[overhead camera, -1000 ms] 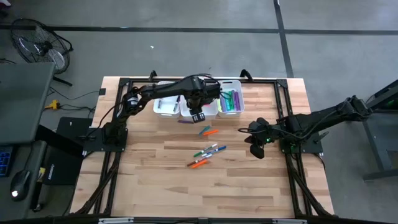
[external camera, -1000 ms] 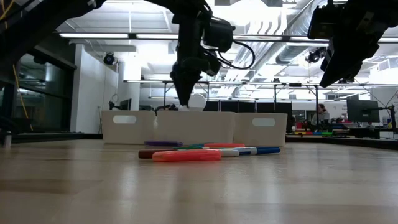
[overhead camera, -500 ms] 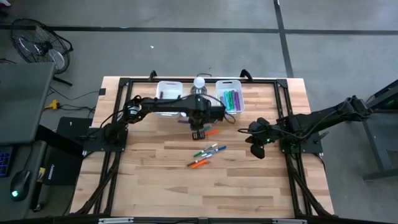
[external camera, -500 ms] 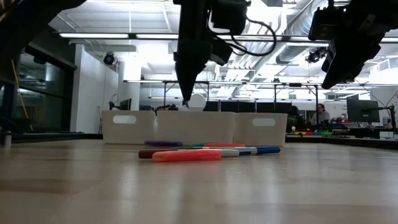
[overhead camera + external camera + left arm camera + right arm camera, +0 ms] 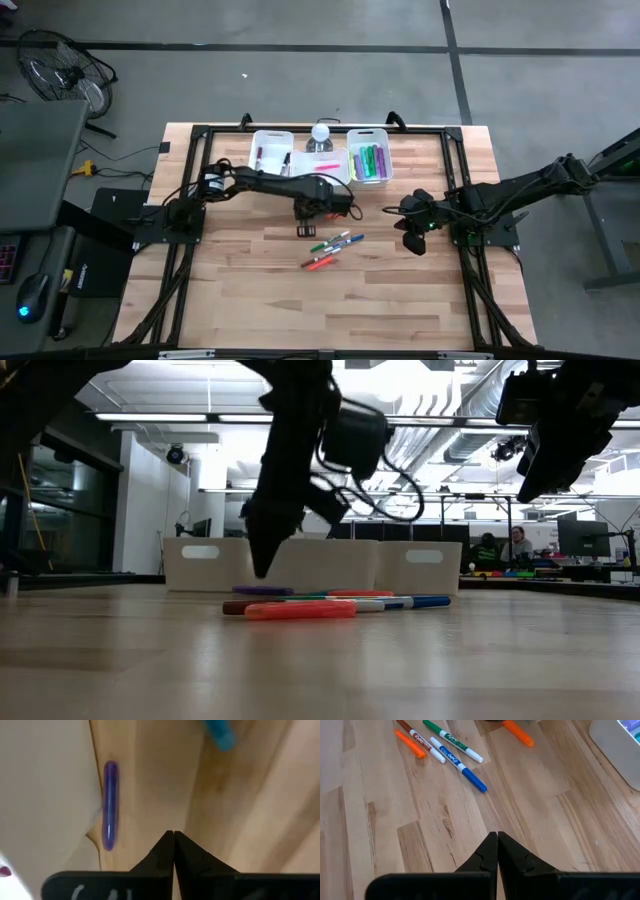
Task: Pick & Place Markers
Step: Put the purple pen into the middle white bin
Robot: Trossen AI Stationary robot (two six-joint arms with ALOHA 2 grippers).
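Pale butcher-block planks formed the table point(image 5: 240, 290), which was seen from above to be framed by black rails, with three white bins point(image 5: 270, 158) lined along its far edge. From that high view the left gripper point(image 5: 306, 231) was found extended toward the table's middle, close above the wood and just left of a loose cluster of markers point(image 5: 335, 248); more markers, green and purple, were seen lying inside the right bin point(image 5: 369, 162), a detail hidden behind the bin walls in the low view. At table height the left gripper point(image 5: 262, 565) was shown tapering to a point just above the surface, in front of the bins, with an orange marker point(image 5: 300, 610) lying nearest the camera among the row on the wood. The left wrist view revealed a purple marker point(image 5: 109, 805) lying flat against a bin's base, with that gripper's fingers point(image 5: 162, 854) pressed together and nothing between them. The right gripper point(image 5: 412, 238) was seen raised near the right side of the table; its wrist view showed its fingers point(image 5: 487, 852) likewise pressed together and empty, above bare wood, with a blue-tipped marker point(image 5: 457, 764) and a green marker point(image 5: 452, 741) lying well apart from them.
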